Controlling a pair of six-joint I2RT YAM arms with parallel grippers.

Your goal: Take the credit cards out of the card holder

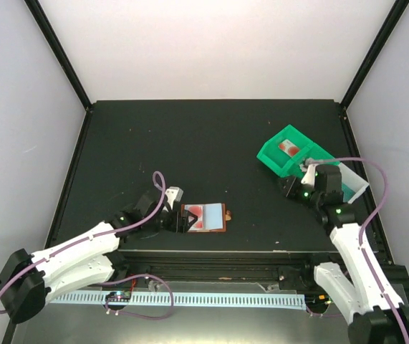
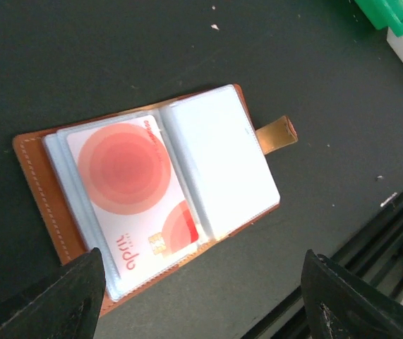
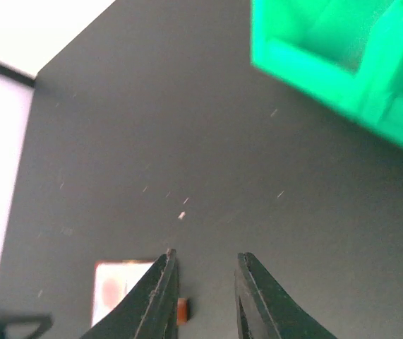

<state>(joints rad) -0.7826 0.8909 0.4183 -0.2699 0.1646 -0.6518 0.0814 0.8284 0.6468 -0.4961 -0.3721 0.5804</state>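
The brown leather card holder (image 2: 35, 176) lies open on the black table, its snap tab (image 2: 277, 134) pointing right. A white credit card (image 2: 127, 205) with round red blots sits in its left clear sleeve; the right sleeve (image 2: 219, 162) looks pale and blank. My left gripper (image 2: 201, 311) is open and empty, hovering over the holder's near edge (image 1: 184, 218). The holder also shows in the top view (image 1: 205, 217) and the right wrist view (image 3: 120, 289). My right gripper (image 3: 205, 282) is open and empty, well to the right near the green tray (image 1: 294, 188).
A green compartmented tray (image 1: 272, 159) stands at the right rear with a red-and-white card (image 1: 288, 147) in one compartment; it also shows in the right wrist view (image 3: 342, 56). A pale box (image 1: 353, 183) adjoins it. The table's front edge (image 1: 247, 251) is just below the holder.
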